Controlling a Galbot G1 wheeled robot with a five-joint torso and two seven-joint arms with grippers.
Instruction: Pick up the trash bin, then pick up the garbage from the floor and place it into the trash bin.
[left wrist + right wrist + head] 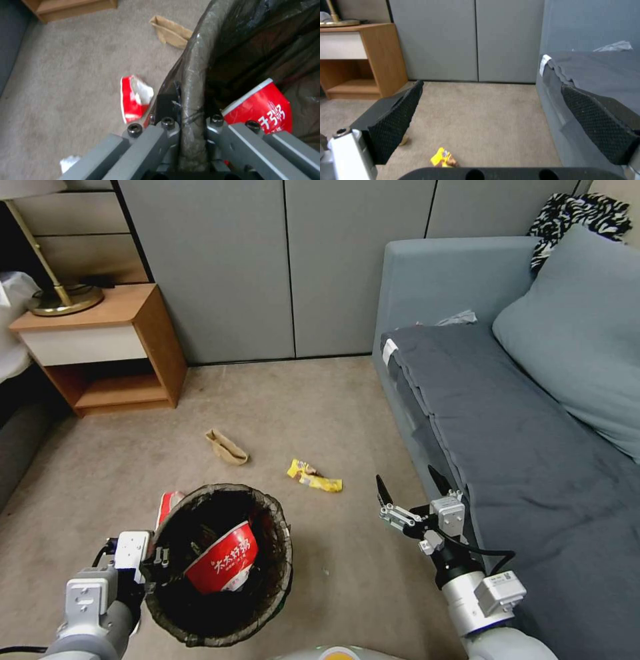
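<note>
Left gripper (188,117): fingers (166,105) closed on the rim of the trash bin (267,607), one finger outside the wall and one inside, pinching the dark liner bag against the rim. The bin is held above the carpet (347,573) at the robot's lower left, tilted so its mouth faces the head camera; a red cup with white lettering (223,567) lies inside it. Right gripper (408,488): fingers (396,117) spread wide and holding nothing — it hangs in the air above the carpet, just beside the front edge of the grey sofa (533,460). Garbage on the floor: a yellow snack wrapper (313,476) lies ahead of the right gripper and to its left; a brown paper bag (227,447) lies farther on, toward the wooden nightstand (107,353); a red-and-white packet (135,98) lies on the carpet just beside the bin's outer wall, close to the left gripper. A brass lamp base (65,299) stands on the nightstand.
</note>
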